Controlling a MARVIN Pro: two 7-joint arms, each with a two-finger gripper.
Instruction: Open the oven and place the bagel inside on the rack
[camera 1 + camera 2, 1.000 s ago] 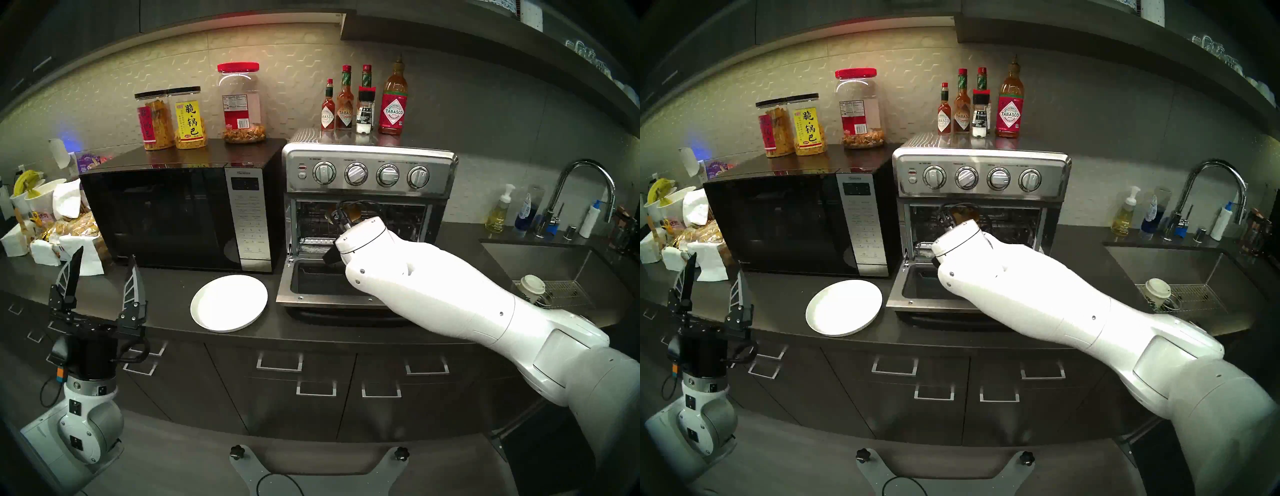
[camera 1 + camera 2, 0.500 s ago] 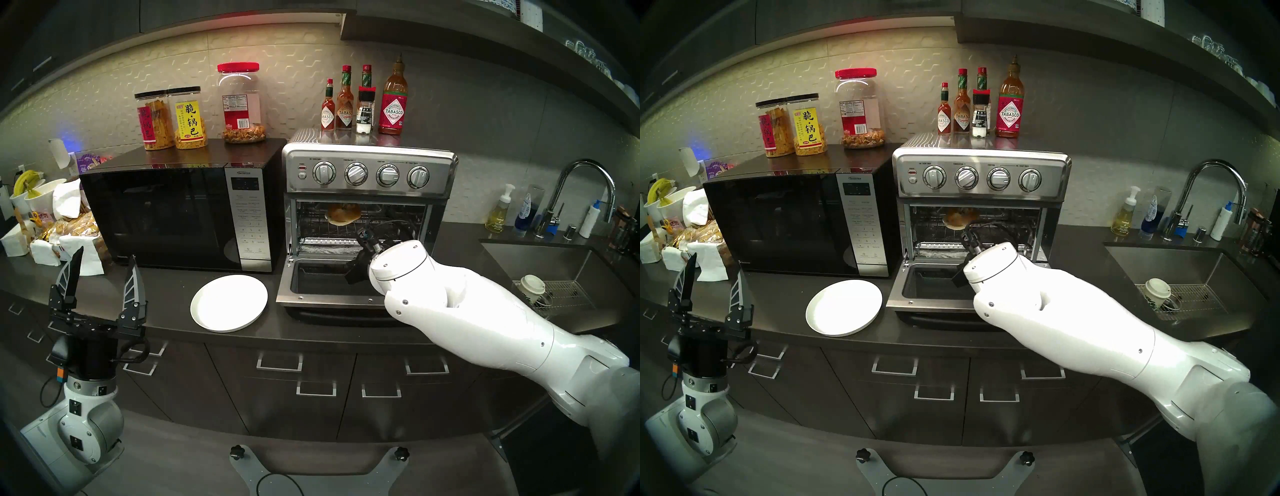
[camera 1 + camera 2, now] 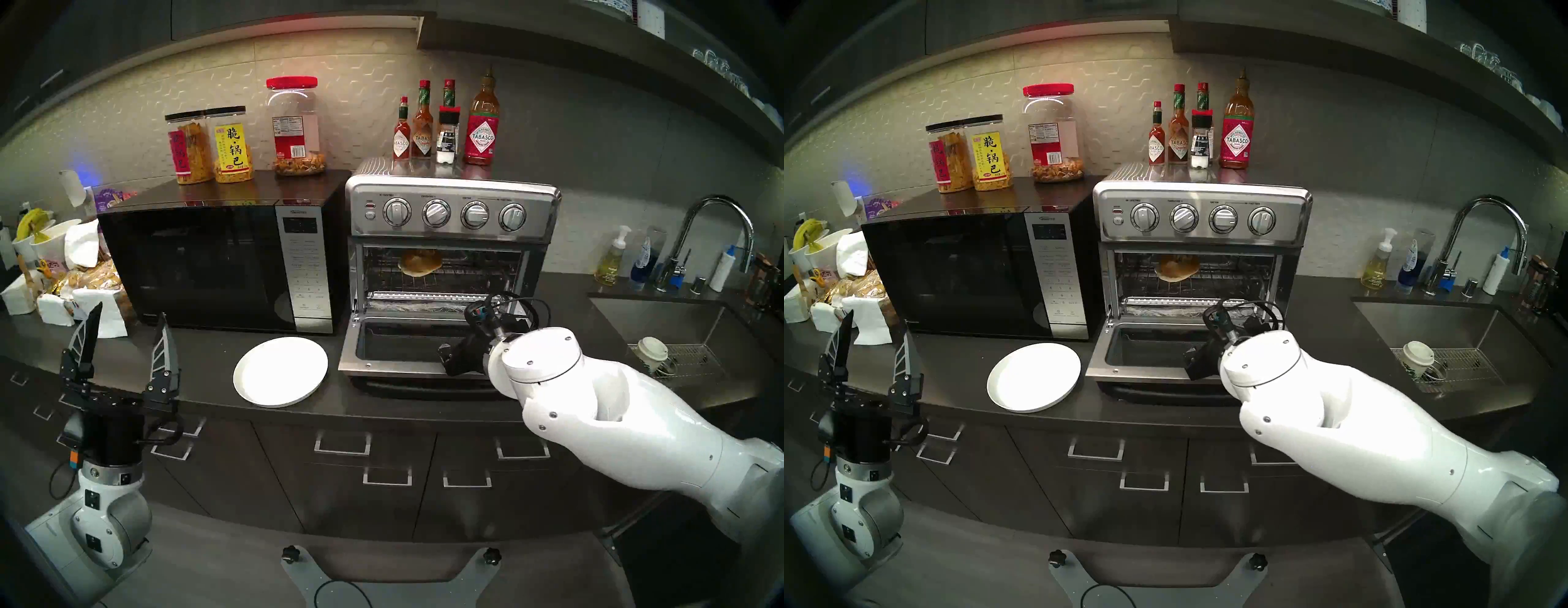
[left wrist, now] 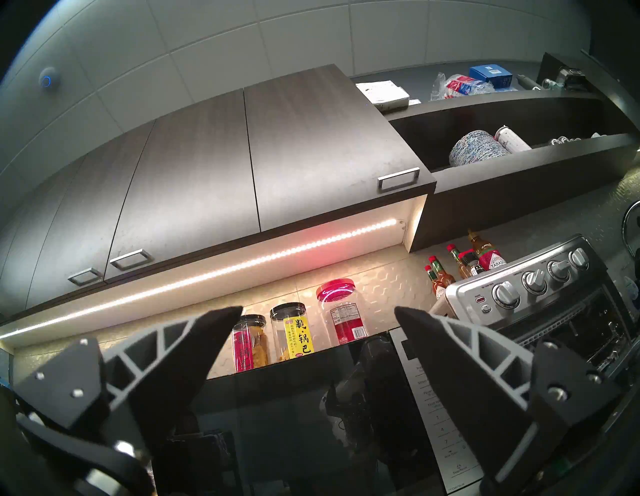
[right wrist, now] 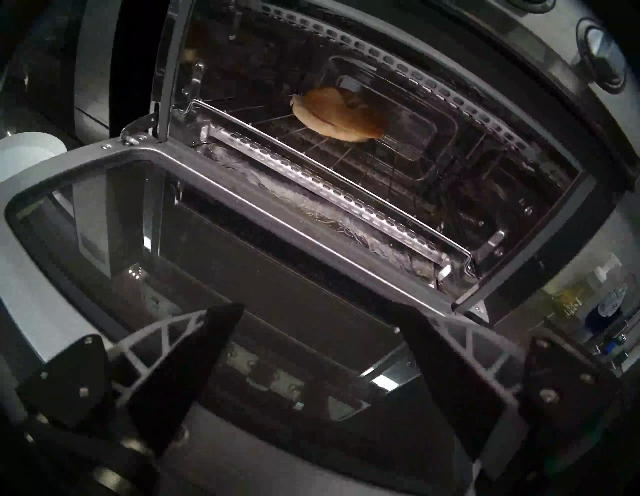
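inside oven [image 3: 452,212], bagel [image 5: 337,116] lies on rack [image 5: 346,162], beyond open right claw [image 5: 318,343].

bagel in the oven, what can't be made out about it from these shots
- Bagel, right wrist view: only the brown crust shows; cut faces lie hidden underneath.
- Bagel, head views: too small and dim to tell the two halves apart.
- Rack: its back part is lost in the dark of the oven.
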